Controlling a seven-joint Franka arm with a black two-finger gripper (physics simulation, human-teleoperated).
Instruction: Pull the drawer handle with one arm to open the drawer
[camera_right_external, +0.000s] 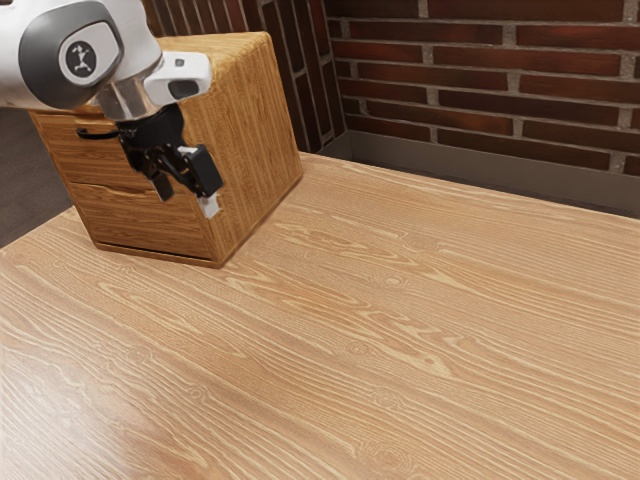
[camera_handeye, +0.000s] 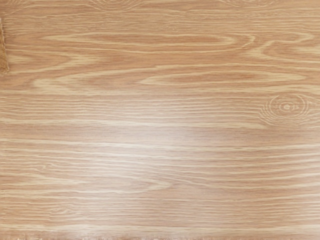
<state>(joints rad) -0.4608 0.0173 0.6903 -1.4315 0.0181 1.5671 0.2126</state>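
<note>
The cabinet (camera_right_external: 250, 120) stands at the table's (camera_right_external: 400, 330) far corner on the exterior view's left, its drawer fronts turned toward the table's near left edge. The drawer handle (camera_right_external: 95, 132) shows as a thin dark bar across the upper drawer (camera_right_external: 65, 155), its long axis level and parallel to the drawer front. The gripper (camera_right_external: 187, 200) hangs in front of the cabinet's front vertical corner. From the jaws, the handle therefore lies toward the exterior view's left and a little higher, close by but apart. The jaws stand released, one black finger and one white-tipped finger spread with nothing between them. The coming move probably needs a short sideways and upward shift, with the fingers straddling the bar above and below it. Much of the handle is cut off by the arm's wrist and hand, so its full length and its stand-off from the drawer front are hard to judge. The wrist view gives plain wood grain, and whether that is table or cabinet cannot be told.
</note>
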